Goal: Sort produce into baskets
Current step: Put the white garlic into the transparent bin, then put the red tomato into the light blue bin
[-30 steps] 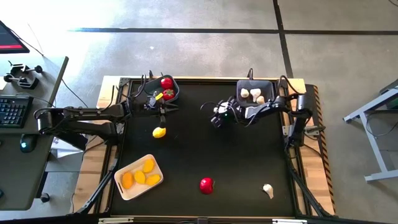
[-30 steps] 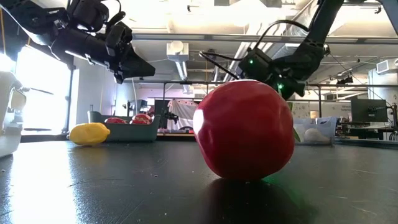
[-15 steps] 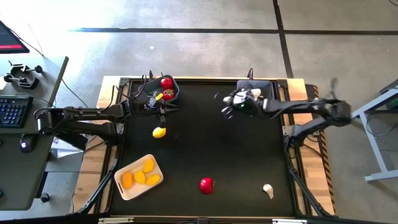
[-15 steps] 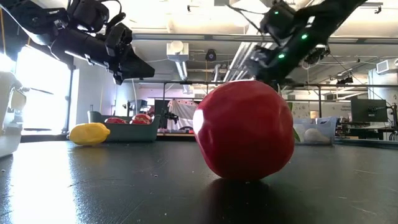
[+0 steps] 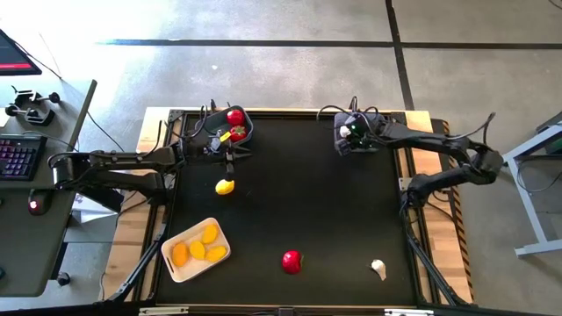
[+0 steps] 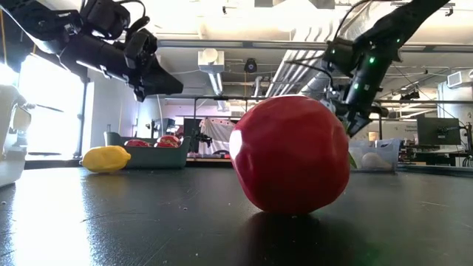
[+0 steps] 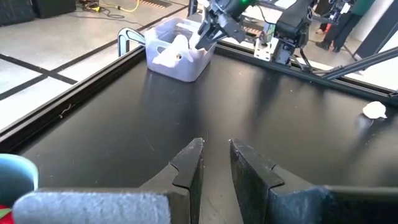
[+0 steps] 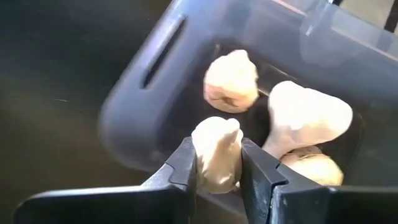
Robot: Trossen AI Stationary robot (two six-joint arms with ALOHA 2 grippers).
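Observation:
My right gripper (image 8: 217, 163) is shut on a whitish garlic bulb (image 8: 216, 152) over the near-left rim of the dark grey rectangular bin (image 5: 367, 123), at the table's far right. Three more garlic bulbs (image 8: 231, 81) lie in the bin. My left gripper (image 5: 230, 160) hovers narrowly open and empty just beyond a lemon (image 5: 226, 185) lying on the black mat. Red pieces (image 5: 235, 117) sit in the rounded grey-blue bin (image 5: 248, 132). Four lemons (image 5: 209, 233) lie in the cream tray (image 5: 171, 262). My right gripper pinches the garlic bulb's two sides (image 8: 200, 155) between its two fingers (image 8: 186, 163). The fingers slant downward over the bin's rim. The bulb is lifted clear, above the bin's near wall (image 8: 143, 124), touching nothing else.
A red piece (image 5: 291, 261) and a garlic bulb (image 5: 378, 268) lie loose near the table's near edge; the red piece fills the low view (image 6: 290, 154). The mat's middle is bare. A desk with a keyboard (image 5: 19, 158) stands left of the table.
My right gripper has carried the garlic bulb from the mat's far middle toward the table's right and far edges, rising on the way, and now hangs over the dark grey bin's rim, still shut on the bulb.

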